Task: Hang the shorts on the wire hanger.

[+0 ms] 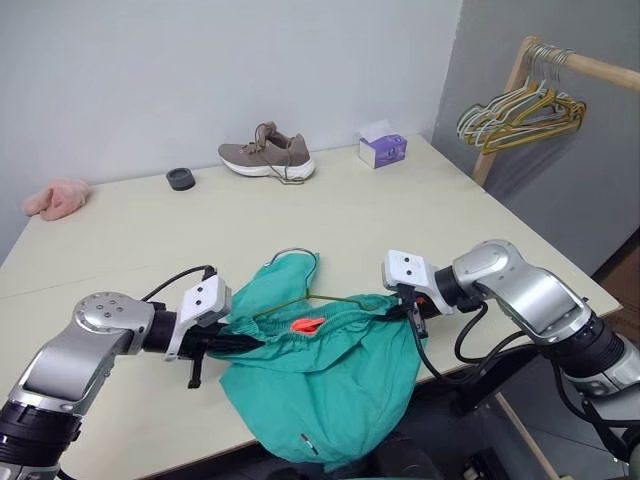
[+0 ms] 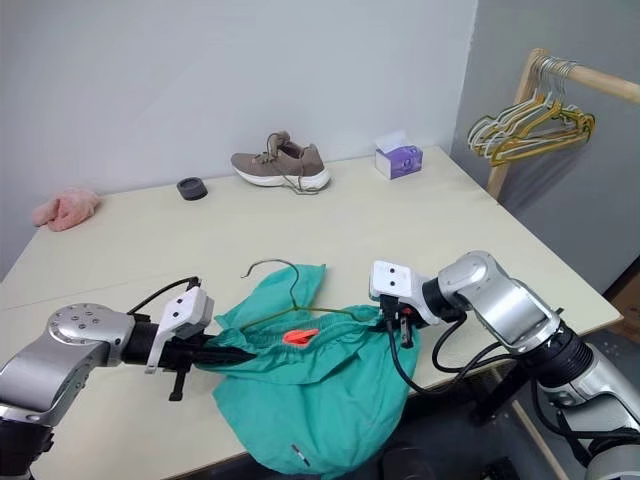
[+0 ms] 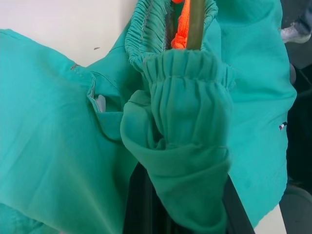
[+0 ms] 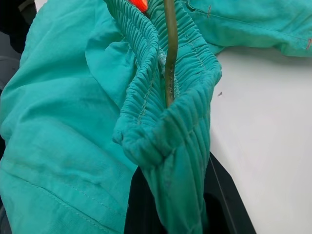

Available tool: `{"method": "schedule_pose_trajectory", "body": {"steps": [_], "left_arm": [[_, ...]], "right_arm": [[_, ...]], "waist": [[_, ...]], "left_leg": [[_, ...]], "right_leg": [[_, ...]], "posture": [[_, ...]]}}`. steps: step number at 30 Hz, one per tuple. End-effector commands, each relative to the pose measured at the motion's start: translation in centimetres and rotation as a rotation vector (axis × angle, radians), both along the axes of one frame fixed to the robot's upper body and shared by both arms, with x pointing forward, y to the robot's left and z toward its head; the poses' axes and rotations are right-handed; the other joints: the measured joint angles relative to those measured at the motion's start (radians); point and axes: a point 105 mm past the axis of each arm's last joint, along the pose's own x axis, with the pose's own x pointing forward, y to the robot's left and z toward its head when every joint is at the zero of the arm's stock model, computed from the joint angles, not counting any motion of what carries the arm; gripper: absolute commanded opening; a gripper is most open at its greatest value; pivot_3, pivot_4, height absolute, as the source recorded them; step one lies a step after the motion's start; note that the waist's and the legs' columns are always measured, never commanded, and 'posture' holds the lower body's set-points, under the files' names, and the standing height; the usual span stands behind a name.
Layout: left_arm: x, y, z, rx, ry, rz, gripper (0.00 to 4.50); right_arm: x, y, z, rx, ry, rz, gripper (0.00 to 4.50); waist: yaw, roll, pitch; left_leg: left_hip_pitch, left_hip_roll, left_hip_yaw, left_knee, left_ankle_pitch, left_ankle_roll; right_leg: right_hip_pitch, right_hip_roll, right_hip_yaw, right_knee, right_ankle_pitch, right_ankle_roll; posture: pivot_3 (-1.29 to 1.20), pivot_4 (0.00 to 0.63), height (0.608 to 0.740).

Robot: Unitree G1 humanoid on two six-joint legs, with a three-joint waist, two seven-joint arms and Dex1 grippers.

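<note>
The shorts (image 1: 320, 375) lie at the near edge of the table (image 1: 420, 215), their lower part drooping over it. The wire hanger (image 1: 300, 275) sits inside the waistband, its hooked top emerging on the tabletop beyond the cloth. The left gripper (image 1: 232, 343) is clamped on one end of the gathered waistband; the right gripper (image 1: 412, 312) is clamped on the opposite end, so the waistband is stretched between them with the orange drawstring (image 1: 307, 324) near its middle.

Risks, as judged from this arrangement: much of the cloth already overhangs the edge, so if either grip slips the shorts may slide off and drag the hanger along. Pulling the two ends further apart could bend the thin wire or pop the elastic off a hanger shoulder. Lifting by cloth alone may let the hanger tilt out of the waistband.

The wrist views show what the head views cannot: the olive wire running inside the elastic channel, close to the pinched cloth at each end. The head views alone show the hook, the overhang, and bystanders such as the shoe (image 1: 267, 155) and tissue box (image 1: 382, 149), well apart.
</note>
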Motion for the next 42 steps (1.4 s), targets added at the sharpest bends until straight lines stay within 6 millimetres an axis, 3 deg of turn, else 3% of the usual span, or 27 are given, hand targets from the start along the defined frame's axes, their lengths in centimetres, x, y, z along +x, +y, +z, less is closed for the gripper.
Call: {"method": "schedule_pose_trajectory", "body": {"steps": [1, 2, 3, 12, 18, 21, 23, 26, 34, 39, 42], "left_arm": [[1.4, -0.7, 2.3, -0.110, -0.076, 0.051, 0.00], [2.0, -0.4, 2.5, -0.121, -0.094, 0.087, 0.00], [2.4, -0.1, 2.5, -0.126, -0.106, 0.110, 0.58], [5.8, 5.3, 3.2, -0.138, -0.289, 0.429, 3.31], [6.2, 6.1, 3.4, -0.200, -0.303, 0.513, 3.31], [5.9, 4.7, 3.9, -0.301, -0.248, 0.493, 3.31], [5.5, 3.6, 4.2, -0.342, -0.211, 0.462, 3.66], [4.1, -0.2, 4.5, -0.405, -0.103, 0.305, 4.46], [3.6, -7.5, 6.7, -0.481, -0.085, 0.042, 4.48], [4.4, -10.9, 7.6, -0.449, -0.185, -0.045, 4.48], [4.8, -12.5, 8.5, -0.449, -0.252, -0.075, 4.48]], "right_arm": [[-0.6, 0.9, 1.5, 0.051, -0.024, 0.048, 0.02], [-0.6, 0.7, 1.6, 0.057, -0.020, 0.034, 0.02], [-0.6, 0.5, 1.7, 0.061, -0.018, 0.024, 0.00], [-0.4, -2.3, 2.1, 0.107, 0.029, -0.149, 0.00], [0.1, -4.5, 2.2, 0.164, 0.060, -0.321, 0.00], [0.1, -6.4, 2.3, 0.186, 0.072, -0.436, 0.00], [0.0, -7.5, 2.3, 0.197, 0.077, -0.505, 0.00], [-0.1, -11.1, 2.2, 0.212, 0.060, -0.705, 0.00], [-2.4, -18.8, 1.7, 0.221, -0.042, -1.151, 0.00], [-4.0, -25.7, 1.9, 0.168, -0.158, -1.554, 0.00], [-4.8, -29.3, 3.3, 0.188, -0.271, -1.767, 0.00]], "waist": [[0.000, 0.000, 0.000], [0.001, 0.000, 0.000], [0.001, 0.000, 0.000], [-0.001, -0.001, -0.001], [-0.001, -0.002, -0.001], [0.002, -0.003, -0.002], [0.002, -0.003, -0.002], [0.003, -0.003, -0.002], [-0.019, -0.003, -0.002], [-0.048, -0.002, -0.003], [-0.067, -0.001, -0.003]], "left_leg": [[0.000, 0.000, 0.000, 0.000, 0.000, 0.000], [0.000, 0.000, 0.000, 0.000, 0.000, 0.000], [0.000, 0.000, 0.000, 0.000, 0.000, 0.000], [0.000, 0.000, -0.001, 0.000, 0.000, 0.000], [0.000, 0.000, 0.000, 0.000, 0.000, 0.000], [-0.001, 0.000, -0.001, 0.001, 0.000, 0.000], [-0.001, 0.000, -0.001, 0.001, 0.000, 0.000], [-0.001, -0.001, 0.000, 0.001, 0.000, 0.000], [0.000, 0.000, 0.001, 0.001, 0.000, 0.000], [0.000, -0.001, 0.002, 0.001, 0.000, 0.000], [-0.001, -0.001, 0.002, 0.001, 0.000, 0.001]], "right_leg": [[0.000, 0.000, 0.000, 0.000, 0.000, 0.000], [0.000, 0.000, 0.000, 0.000, 0.000, 0.000], [0.000, 0.000, 0.000, 0.000, 0.000, 0.000], [0.000, 0.000, 0.000, 0.000, 0.000, 0.000], [0.000, -0.001, 0.000, 0.000, 0.000, 0.000], [0.000, -0.001, 0.000, 0.000, 0.000, 0.000], [0.000, -0.001, 0.000, 0.000, 0.000, 0.000], [0.000, -0.001, 0.000, 0.000, 0.000, 0.000], [0.002, 0.000, 0.000, 0.000, 0.000, 0.000], [0.003, 0.001, 0.001, -0.001, 0.000, 0.001], [0.003, 0.000, 0.001, -0.001, -0.001, 0.002]], "posture": [[-0.28, 0.000, 0.740], [-0.28, 0.000, 0.740], [-0.29, 0.000, 0.740], [-0.29, 0.000, 0.740], [-0.30, 0.000, 0.740], [-0.31, 0.000, 0.740], [-0.32, 0.000, 0.740], [-0.35, 0.000, 0.740], [-0.45, 0.000, 0.740], [-0.49, 0.000, 0.740], [-0.51, 0.000, 0.740]]}}
